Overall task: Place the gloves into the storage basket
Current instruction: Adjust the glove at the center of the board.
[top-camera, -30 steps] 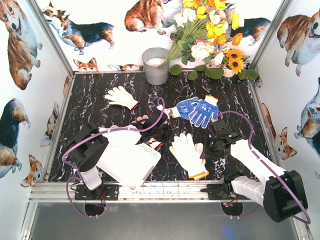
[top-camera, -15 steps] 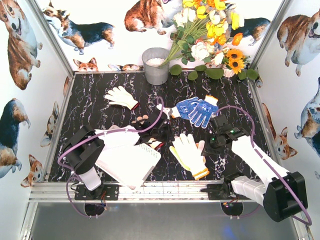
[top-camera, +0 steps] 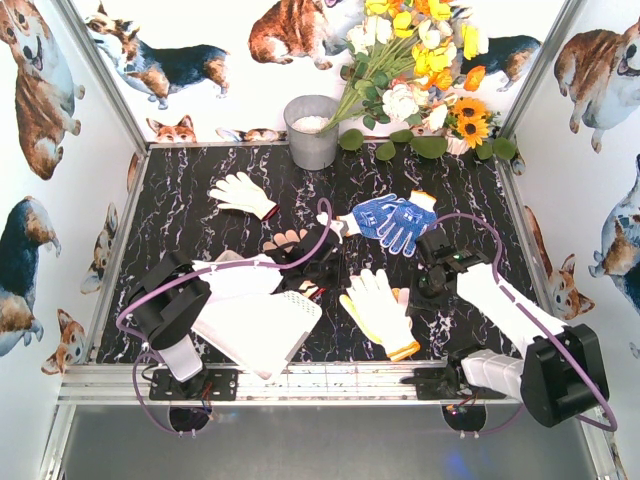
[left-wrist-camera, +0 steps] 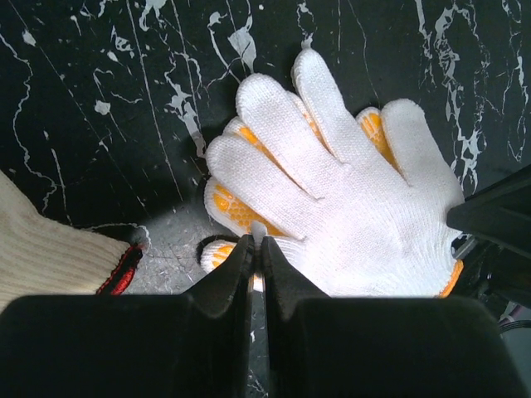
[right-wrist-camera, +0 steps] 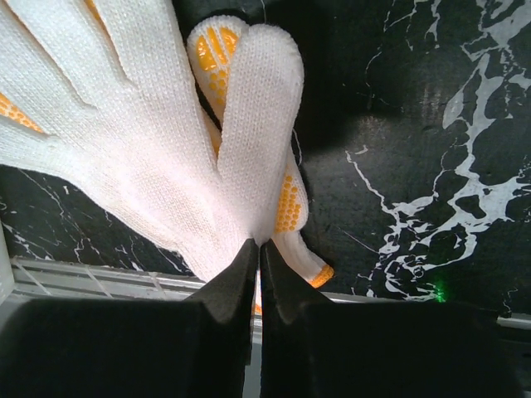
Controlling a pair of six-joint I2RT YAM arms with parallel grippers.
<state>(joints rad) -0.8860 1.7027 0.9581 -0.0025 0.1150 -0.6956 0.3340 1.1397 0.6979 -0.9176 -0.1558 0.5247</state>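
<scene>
Left gripper (left-wrist-camera: 257, 245): fingers pressed together with a hairline between the tips. Whether any knit is caught there cannot be told.
Beyond the left tips: white gloves (left-wrist-camera: 348, 199), one lying on the other, with orange dots showing at the edges. They lie flat on the black marble table (top-camera: 180, 200).
At 9 o'clock in the left wrist view: cream glove (left-wrist-camera: 58, 253) with a red-edged cuff, apart from the white pair.
Right gripper (right-wrist-camera: 257, 246): fingers likewise closed to a hairline, tips at the base of the upper glove's thumb. A pinch of cloth cannot be confirmed.
Dial for the rest: top view, white gloves at the centre.
Grippers on the dial: left at 10 o'clock, right at 2 o'clock, both near the pair.
Storage basket (top-camera: 255, 335): 9 o'clock, just beside the pair, under the left arm.
Blue dotted gloves (top-camera: 393, 220): 12 o'clock, on the table.
Far cream glove (top-camera: 243, 192): 10 o'clock, well apart.
Grey bucket (top-camera: 313, 135): 11 o'clock, at the back edge.
Flowers (top-camera: 415, 60): 1 o'clock, against the back wall.
</scene>
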